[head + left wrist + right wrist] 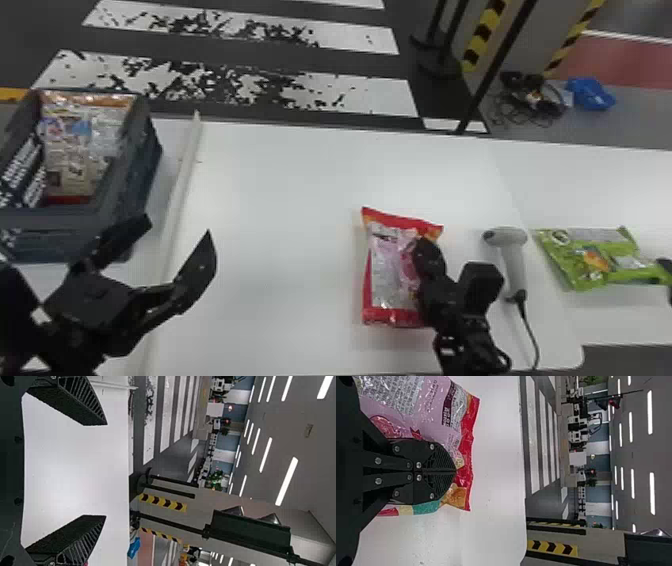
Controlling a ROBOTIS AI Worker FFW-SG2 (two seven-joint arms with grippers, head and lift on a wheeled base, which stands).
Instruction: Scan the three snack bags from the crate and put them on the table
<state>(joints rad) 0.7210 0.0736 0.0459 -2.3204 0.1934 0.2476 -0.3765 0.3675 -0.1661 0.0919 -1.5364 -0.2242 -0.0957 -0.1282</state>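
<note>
In the head view, my left gripper (178,226) is open between the crate (127,187) and the middle of the table; the left wrist view shows the same gripper (105,470) with nothing between its fingers. My right gripper (426,252) is over the right side of a red and pink snack bag (390,265) lying on the table. In the right wrist view that gripper (456,471) is shut across the bag (431,409); whether it pinches any film is hidden. Packaged snacks (77,145) lie in the crate. A green snack bag (582,257) lies far right, beyond the grey scanner (513,255).
A pale raised strip (175,215) runs along the white table (285,200) beside the crate. The scanner's cable (531,332) trails toward the front edge. Thin dark posts and yellow-black striped bars (484,35) stand behind the table.
</note>
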